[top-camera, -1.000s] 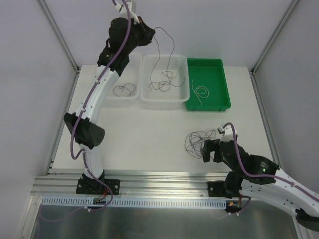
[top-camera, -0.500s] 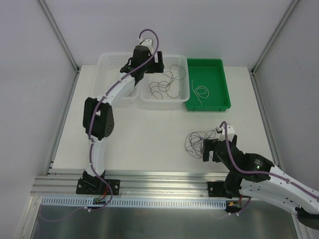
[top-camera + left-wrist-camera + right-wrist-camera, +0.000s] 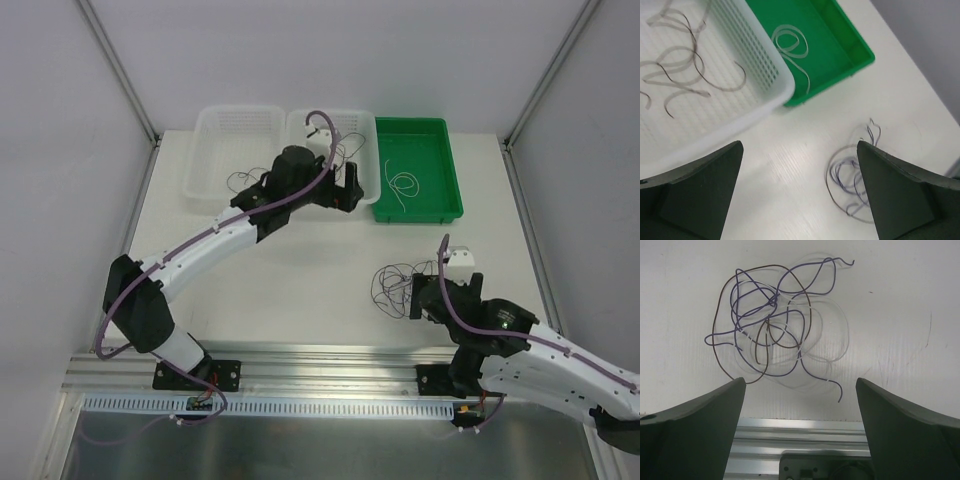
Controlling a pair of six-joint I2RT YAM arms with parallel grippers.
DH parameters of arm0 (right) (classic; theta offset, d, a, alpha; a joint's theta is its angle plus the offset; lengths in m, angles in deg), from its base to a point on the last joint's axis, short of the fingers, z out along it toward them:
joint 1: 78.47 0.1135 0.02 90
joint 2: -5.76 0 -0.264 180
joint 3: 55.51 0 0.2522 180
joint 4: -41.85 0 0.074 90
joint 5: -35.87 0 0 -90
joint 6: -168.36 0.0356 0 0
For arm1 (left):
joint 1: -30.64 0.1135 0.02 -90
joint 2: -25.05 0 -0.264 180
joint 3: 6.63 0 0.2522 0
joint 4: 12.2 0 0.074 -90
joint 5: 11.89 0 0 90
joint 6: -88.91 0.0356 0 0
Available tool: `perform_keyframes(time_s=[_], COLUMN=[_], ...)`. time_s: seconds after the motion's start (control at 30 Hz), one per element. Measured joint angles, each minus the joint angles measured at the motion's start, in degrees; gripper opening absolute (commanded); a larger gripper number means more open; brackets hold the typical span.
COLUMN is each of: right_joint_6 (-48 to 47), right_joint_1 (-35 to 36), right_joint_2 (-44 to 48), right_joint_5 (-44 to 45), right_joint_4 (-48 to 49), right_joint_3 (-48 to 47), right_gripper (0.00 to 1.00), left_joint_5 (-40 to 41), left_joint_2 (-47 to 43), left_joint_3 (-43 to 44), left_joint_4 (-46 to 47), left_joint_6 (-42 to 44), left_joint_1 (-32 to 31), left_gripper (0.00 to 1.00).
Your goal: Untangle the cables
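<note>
The tangled clump of thin purple, brown and white wire strands lay on the white table near its front edge, well apart from the containers. The right gripper hovered at the clump's near side, jaws spread wide and empty. The left gripper, likewise released and carrying nothing, hung above the table beside the white perforated plastic basket and the green plastic tray. Brownish strands lay in the basket and a white strand in the tray.

The step in hand appeared to be selection of the next strand. Whether the strands were knotted or merely overlaid could not be determined. The next move called for a pinch on one free end, such as the purple tail, while the other gripper pinned the rest
</note>
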State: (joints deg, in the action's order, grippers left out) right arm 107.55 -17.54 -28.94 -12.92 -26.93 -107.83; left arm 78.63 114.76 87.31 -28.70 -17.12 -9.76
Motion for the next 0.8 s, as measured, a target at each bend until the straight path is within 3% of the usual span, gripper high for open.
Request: perform_keyframes(time_s=[0.2,0.33,0.53,0.8], right_joint_6=[0.81,0.35,-3.45,-8.24], right_joint_1=[-1.36,-5.55,-21.49,-37.75], right_joint_2=[-2.71,-5.35,-5.73,-2.93], right_joint_5=[-0.83,-1.66,-9.49,-23.69], right_joint_4=[1.88,5.01,12.09,18.18], right_joint_3=[-0.33,0.85,7.65,11.80], right_gripper=[0.97,0.97,0.97,0.97], left_joint_5=[0.09,1.66,4.59,7.21], left_joint_2=[-2.16,-1.14,4.37,16.79], left_joint_3=[-12.85,-16.46,-14.43,-5.20], left_joint_4=[-1.79,-4.13,-3.72,-3.56], left_joint_6=[-4.11,-6.23,-7.06,-5.01], left_joint_1=[-7.56,-13.99,-22.82,-26.03], left_gripper=[0.99,0.99,0.98,0.84])
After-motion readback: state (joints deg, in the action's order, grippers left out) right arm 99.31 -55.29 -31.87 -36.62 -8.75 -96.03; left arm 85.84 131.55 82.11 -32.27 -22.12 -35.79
